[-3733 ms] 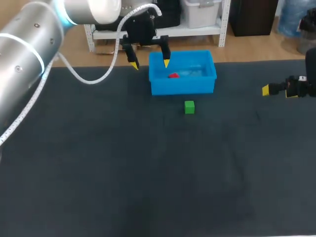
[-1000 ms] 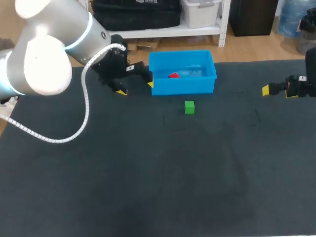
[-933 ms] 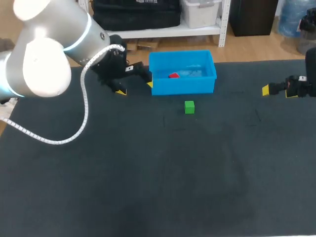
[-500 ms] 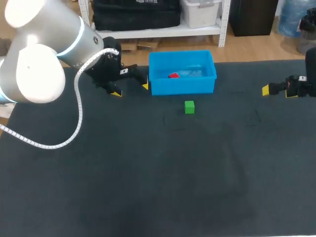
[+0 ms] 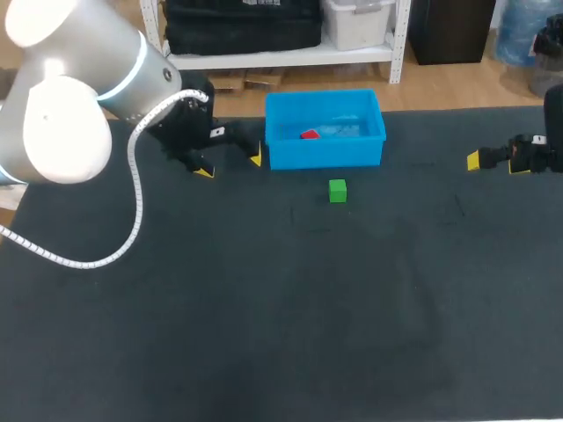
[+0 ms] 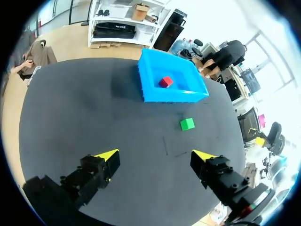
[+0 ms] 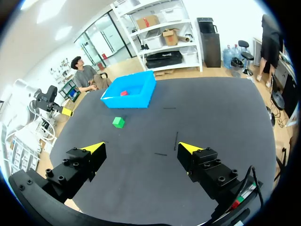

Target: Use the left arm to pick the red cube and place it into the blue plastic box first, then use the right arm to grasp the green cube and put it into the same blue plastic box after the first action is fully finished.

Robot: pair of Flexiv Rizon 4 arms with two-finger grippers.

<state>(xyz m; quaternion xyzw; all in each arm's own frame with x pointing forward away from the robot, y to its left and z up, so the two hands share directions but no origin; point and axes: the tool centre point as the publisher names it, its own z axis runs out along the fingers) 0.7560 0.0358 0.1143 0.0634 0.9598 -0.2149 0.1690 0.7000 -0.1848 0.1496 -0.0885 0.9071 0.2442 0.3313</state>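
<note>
Currently: step 1 judged complete, with red cube (image 5: 309,134) lying inside blue plastic box (image 5: 325,156). Step 2 pending: green cube (image 5: 338,190) sits on table (image 5: 264,308) just before the box, and right gripper (image 7: 141,147) must reach it. Left gripper (image 5: 230,165): fingers wide apart, empty, beside box. Right gripper: fingers apart, empty.

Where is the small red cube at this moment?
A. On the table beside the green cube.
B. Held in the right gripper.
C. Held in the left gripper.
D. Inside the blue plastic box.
D: the small red cube lies inside the blue plastic box, and the left gripper beside the box is open and empty.
</note>
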